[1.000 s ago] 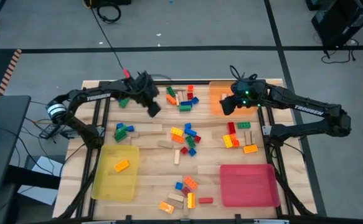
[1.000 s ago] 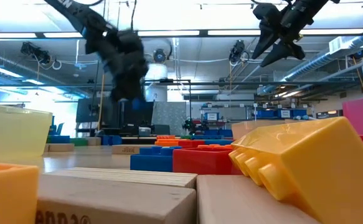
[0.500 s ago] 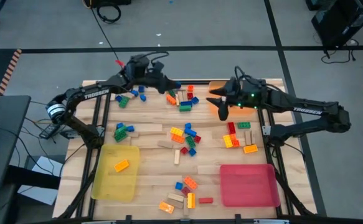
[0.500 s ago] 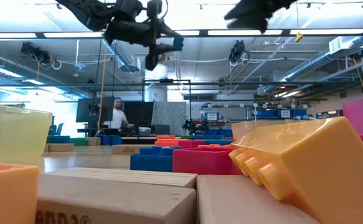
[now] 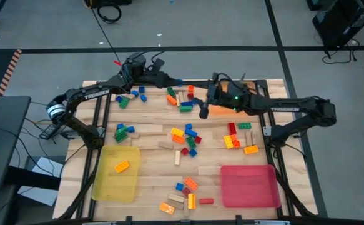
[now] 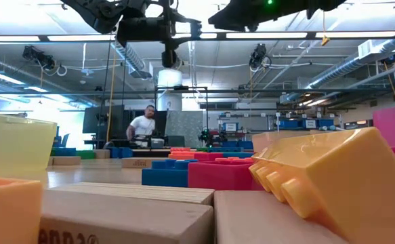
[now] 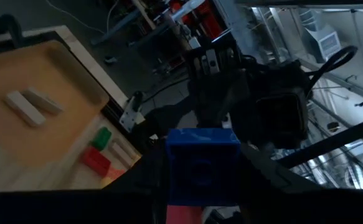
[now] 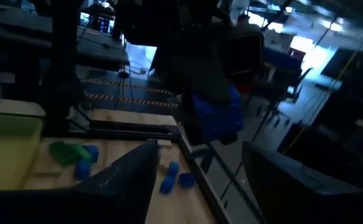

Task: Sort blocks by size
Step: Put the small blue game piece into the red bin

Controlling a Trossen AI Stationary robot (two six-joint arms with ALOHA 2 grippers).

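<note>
Grey floor (image 5: 188,31), ceiling strip lights (image 6: 272,35), exposed ducts (image 6: 360,64)

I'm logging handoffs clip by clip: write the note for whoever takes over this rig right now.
Left gripper: raised over the table's far edge, shut on a blue block.
Right gripper: raised facing it, fingers open, nothing between them.
Trays: yellow tray holds one orange block; orange tray holds tan pieces; red tray shows nothing inside.
Left to do: most blocks lie loose in clusters across the table, unsorted.
</note>
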